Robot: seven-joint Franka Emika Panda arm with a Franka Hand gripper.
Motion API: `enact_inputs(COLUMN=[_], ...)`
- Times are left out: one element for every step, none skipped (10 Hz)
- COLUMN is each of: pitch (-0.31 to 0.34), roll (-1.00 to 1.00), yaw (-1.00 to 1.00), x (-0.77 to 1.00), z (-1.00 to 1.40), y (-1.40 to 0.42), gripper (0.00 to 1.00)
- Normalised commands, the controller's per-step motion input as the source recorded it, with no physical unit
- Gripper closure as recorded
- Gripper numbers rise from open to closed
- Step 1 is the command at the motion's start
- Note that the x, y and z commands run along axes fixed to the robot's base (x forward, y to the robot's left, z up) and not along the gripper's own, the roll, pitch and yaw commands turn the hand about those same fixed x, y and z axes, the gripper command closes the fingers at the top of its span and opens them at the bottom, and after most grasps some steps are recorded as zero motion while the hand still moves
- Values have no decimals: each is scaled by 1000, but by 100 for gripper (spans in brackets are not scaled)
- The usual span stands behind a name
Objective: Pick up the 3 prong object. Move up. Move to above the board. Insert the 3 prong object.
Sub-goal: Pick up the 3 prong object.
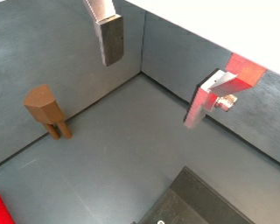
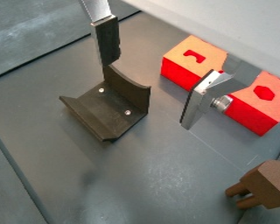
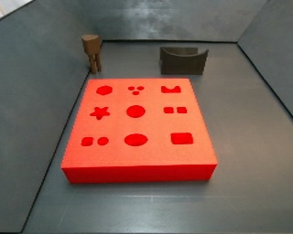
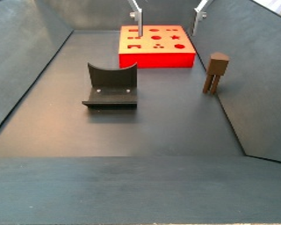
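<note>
Hovering open claw (image 2: 149, 74), seemingly unlabelled.

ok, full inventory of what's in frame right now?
3 prong object: 1, brown wood, upright on the grey floor near a side wall, beyond the board's far corner, apart from it.
board: 1, bright red, flat on the floor, rows of darker cut-outs on top.
U-notched block: 1, dark grey, on the floor between the board and the open floor, not touching the board.
gripper: 1, silver fingers with dark pads, high above the floor beyond the board's far end, open, holding nothing.
</note>
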Motion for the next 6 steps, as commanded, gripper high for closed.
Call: enact_inputs(pitch=[-147, -214, -179, -164, -211, -200], roll=[0, 0, 0, -6, 0, 0], yaw=[-77, -91, -94, -31, 0, 0], x=[-511, -783, -769, -686, -957, -791], z=[0, -89, -123, -29, 0, 0], y=[0, -43, -80, -83, -251, -183], gripper=[0, 0, 0, 0, 0, 0])
